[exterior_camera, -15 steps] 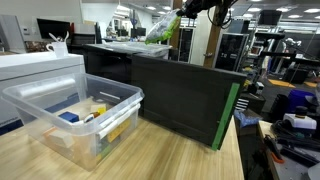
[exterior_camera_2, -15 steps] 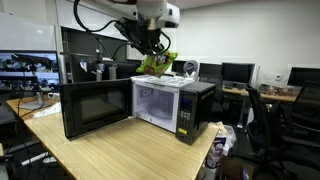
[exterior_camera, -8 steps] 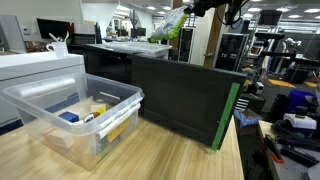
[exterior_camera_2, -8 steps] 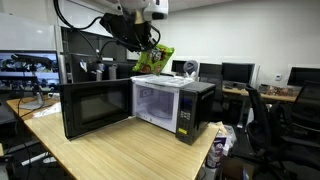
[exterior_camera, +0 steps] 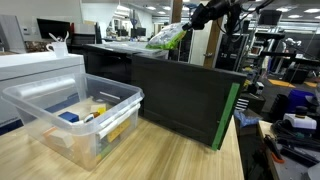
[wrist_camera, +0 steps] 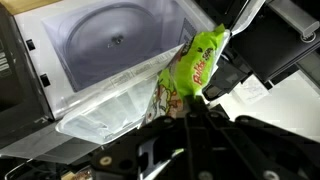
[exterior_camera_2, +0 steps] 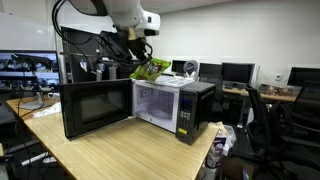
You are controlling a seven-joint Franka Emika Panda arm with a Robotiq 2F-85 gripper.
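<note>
— Two outside cameras both catch the tool point(exterior_camera_2: 141, 60) clenched on a crinkly green-and-clear plastic snack bag point(exterior_camera_2: 151, 70), up by the black microwave oven point(exterior_camera_2: 178, 108). Where exactly is the bag?

— In an exterior view it hangs just over the oven's top, near the front edge. Its open door point(exterior_camera_2: 95, 108) swings out at 8 o'clock below it. Whether the bag touches the top, I cannot tell.

— What does the wrist view add?

— It looks into the cavity. The glass turntable point(wrist_camera: 115, 42) lies at 10 o'clock from the bag point(wrist_camera: 195, 68).

— And the clear plastic storage bin point(exterior_camera: 70, 112)?

— Only an exterior view shows it, on the wooden surface point(exterior_camera: 150, 160) at 8 o'clock from the bag point(exterior_camera: 167, 38). The tool point(exterior_camera: 188, 24) grips the bag's 2 o'clock end.
</note>
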